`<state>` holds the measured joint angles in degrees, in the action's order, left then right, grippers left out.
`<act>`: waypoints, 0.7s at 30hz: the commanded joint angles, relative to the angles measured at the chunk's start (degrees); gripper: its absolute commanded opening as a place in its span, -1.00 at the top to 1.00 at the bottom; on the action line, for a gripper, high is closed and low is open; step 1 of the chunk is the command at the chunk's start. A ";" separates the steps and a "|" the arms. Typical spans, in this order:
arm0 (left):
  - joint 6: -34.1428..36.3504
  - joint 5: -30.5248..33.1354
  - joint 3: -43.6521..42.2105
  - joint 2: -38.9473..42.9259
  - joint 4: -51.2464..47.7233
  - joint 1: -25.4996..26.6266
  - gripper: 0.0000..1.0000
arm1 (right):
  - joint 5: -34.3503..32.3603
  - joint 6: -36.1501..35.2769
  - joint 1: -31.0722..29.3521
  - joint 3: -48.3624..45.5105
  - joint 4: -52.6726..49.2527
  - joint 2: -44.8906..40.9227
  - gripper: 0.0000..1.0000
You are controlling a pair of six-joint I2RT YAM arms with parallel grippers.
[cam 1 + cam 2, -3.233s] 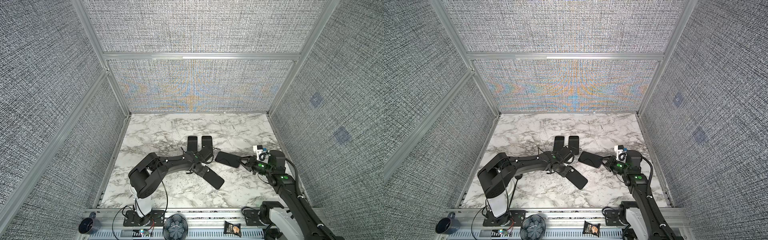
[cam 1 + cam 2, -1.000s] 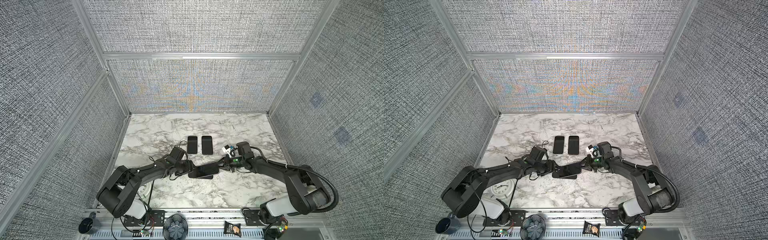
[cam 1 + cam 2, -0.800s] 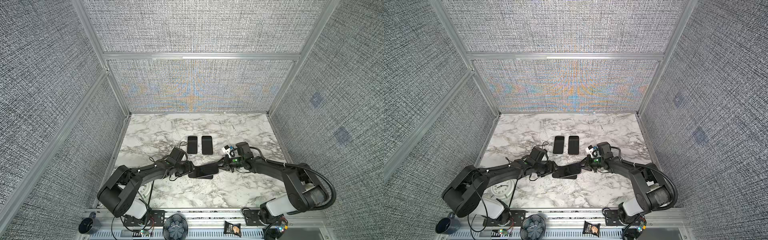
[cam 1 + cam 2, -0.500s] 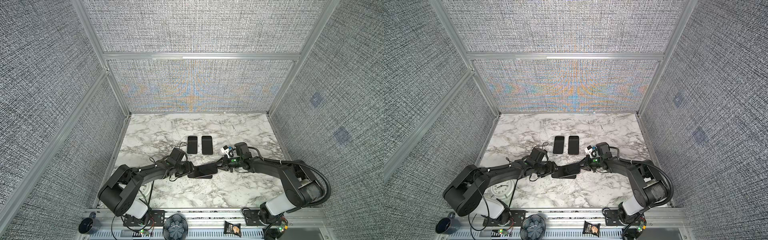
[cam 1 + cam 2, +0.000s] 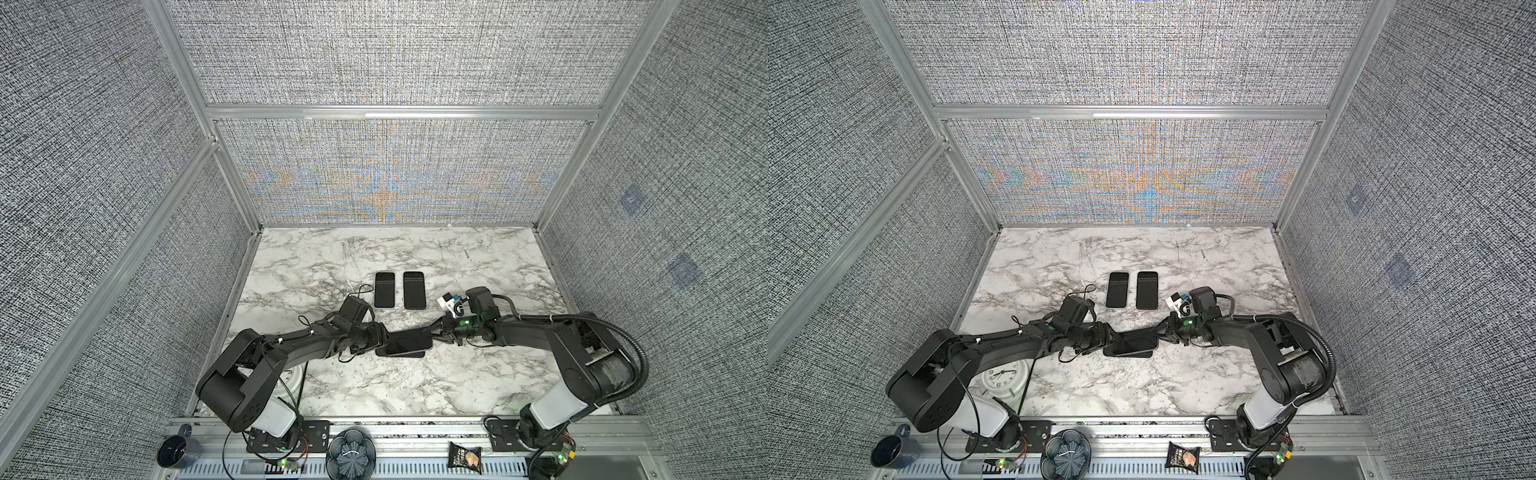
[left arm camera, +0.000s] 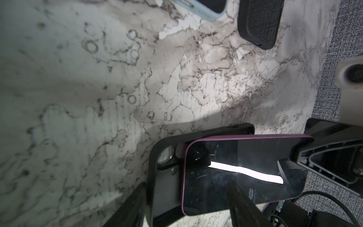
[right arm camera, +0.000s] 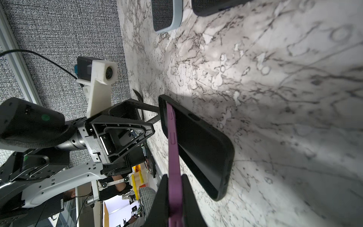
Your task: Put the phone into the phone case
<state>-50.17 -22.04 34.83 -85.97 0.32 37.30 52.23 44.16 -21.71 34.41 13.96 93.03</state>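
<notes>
Phone (image 7: 173, 137) in right pincer (image 7: 174, 177), aslant over phone case (image 7: 206, 149).

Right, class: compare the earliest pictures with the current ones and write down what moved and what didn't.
The right gripper, shut on the phone, carried it leftward to the middle, tilted over the phone case. The left gripper, now part open at that case's end, swung it round to lie crosswise beneath. The two handsets behind stayed put.
</notes>
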 commanded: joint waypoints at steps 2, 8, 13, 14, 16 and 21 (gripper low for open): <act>-0.53 -0.94 -0.75 0.35 0.03 -0.03 -0.33 | -3.09 -2.00 -0.42 -0.36 -3.13 0.98 1.00; -0.89 -1.16 -1.30 0.48 0.82 -0.01 -0.33 | -3.71 -2.34 -1.20 -0.24 -1.84 3.41 1.00; -0.91 -1.42 -1.54 0.28 1.30 -0.02 -0.33 | -4.22 -2.66 -2.16 0.56 -1.40 4.90 1.00; -0.96 -1.54 -1.52 0.23 1.27 0.03 -0.33 | -4.26 -2.64 -2.27 0.76 -1.47 5.24 1.00; -1.05 -1.60 -1.52 0.33 1.30 -0.03 -0.33 | -4.33 -2.57 -2.61 1.11 -1.14 5.94 1.00; -1.24 -1.48 -1.95 0.72 1.45 0.01 -0.33 | -4.68 -2.16 -3.46 1.85 -0.61 7.38 1.00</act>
<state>-51.05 -22.26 33.26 -85.27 2.63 37.26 52.07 42.76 -24.62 36.34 19.16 99.53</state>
